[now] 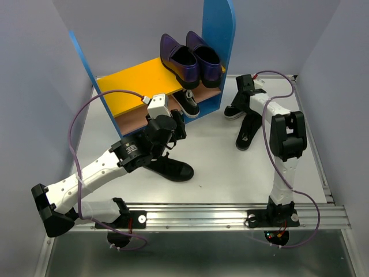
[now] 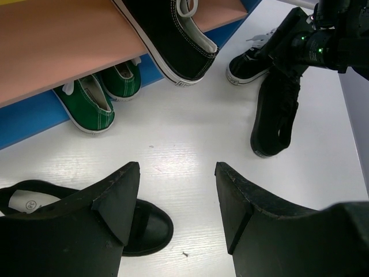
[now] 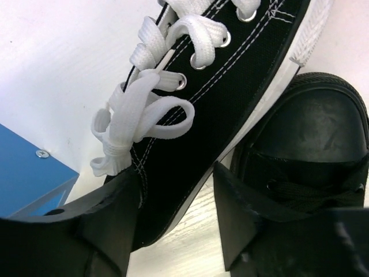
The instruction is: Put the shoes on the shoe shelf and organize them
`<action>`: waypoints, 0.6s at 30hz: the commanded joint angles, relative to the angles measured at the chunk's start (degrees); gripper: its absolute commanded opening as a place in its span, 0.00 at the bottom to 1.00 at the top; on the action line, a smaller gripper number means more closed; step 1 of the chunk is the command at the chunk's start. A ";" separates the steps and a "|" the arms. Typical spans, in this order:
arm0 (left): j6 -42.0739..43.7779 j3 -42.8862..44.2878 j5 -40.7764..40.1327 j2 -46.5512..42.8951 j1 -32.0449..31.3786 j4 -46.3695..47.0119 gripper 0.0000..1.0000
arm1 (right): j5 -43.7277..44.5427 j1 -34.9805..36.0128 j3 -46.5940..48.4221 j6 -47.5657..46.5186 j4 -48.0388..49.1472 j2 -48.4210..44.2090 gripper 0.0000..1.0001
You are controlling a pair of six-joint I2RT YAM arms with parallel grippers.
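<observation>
The shoe shelf (image 1: pixel 130 83) stands at the back, with two purple loafers (image 1: pixel 190 57) on its yellow top board. One black lace-up sneaker (image 1: pixel 189 104) lies on the tan lower board (image 2: pixel 52 52) and overhangs its front edge. Two green sneakers (image 2: pixel 89 104) sit under that board. My left gripper (image 2: pixel 176 167) is open and empty above the table, with a black slip-on (image 1: pixel 173 167) just beside it. My right gripper (image 3: pixel 176 173) is open and straddles the side of the second black sneaker (image 3: pixel 230 69) on the table. The left finger touches it; a gap shows at the right finger.
A second black slip-on (image 1: pixel 248 133) lies right beside the sneaker under my right gripper (image 1: pixel 236 104); it also shows in the right wrist view (image 3: pixel 311 144). The shelf's blue right panel (image 1: pixel 219 29) is close to the right arm. Grey walls enclose the table on three sides.
</observation>
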 commanded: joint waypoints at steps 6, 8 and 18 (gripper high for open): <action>0.19 -0.88 -0.30 -0.68 0.13 1.60 0.66 | -1.69 -0.17 -3.39 0.06 2.26 -4.42 0.10; 0.19 -0.88 -0.39 -0.94 0.13 1.60 0.66 | -2.31 -0.17 -3.66 -0.39 2.44 -5.74 0.01; 3.70 2.81 -8.91 -2.08 0.31 -4.03 0.66 | -13.10 -0.17 -14.19 -8.21 7.36 -21.46 0.01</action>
